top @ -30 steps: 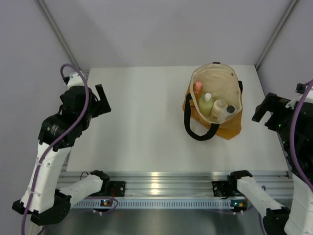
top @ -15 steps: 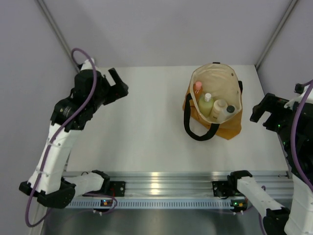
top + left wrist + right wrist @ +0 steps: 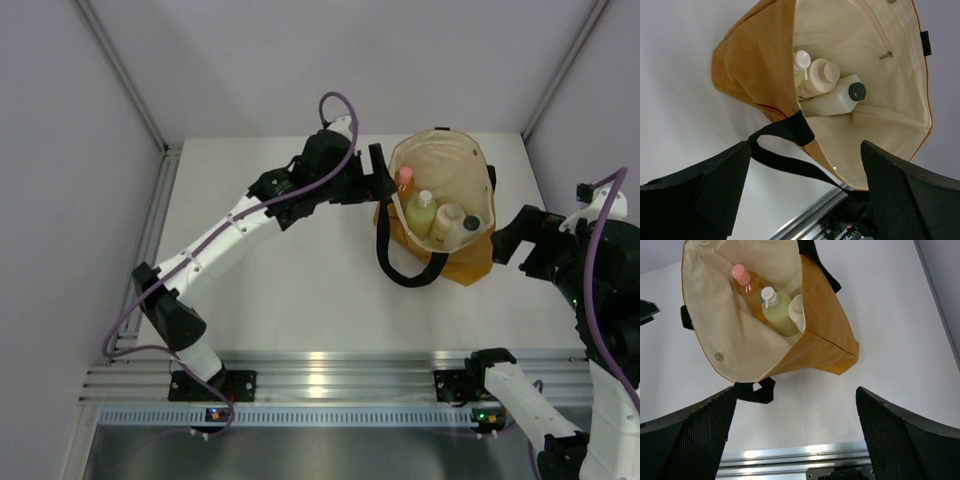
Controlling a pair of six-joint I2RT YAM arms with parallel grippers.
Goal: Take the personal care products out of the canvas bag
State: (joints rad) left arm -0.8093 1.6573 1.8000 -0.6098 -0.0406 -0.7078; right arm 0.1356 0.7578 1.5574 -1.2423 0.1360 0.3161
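Canvas tote (image 3: 452, 165), 1 pc, on table (image 3: 280, 260) right of centre, mouth open. Inside we count 4 bottles: orange w/ pink cap (image 3: 404, 180), yellow-green w/ white cap (image 3: 422, 212), squat cream bottle (image 3: 449, 222), clear-white w/ black cap (image 3: 470, 225). L gripper (image 3: 380, 178) has jaws spread, empty, at tote's left rim beside the pink cap; R gripper (image 3: 517, 243) likewise spread, empty, near tote's right side.

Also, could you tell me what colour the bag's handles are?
Black handles, clearest in left wrist view.
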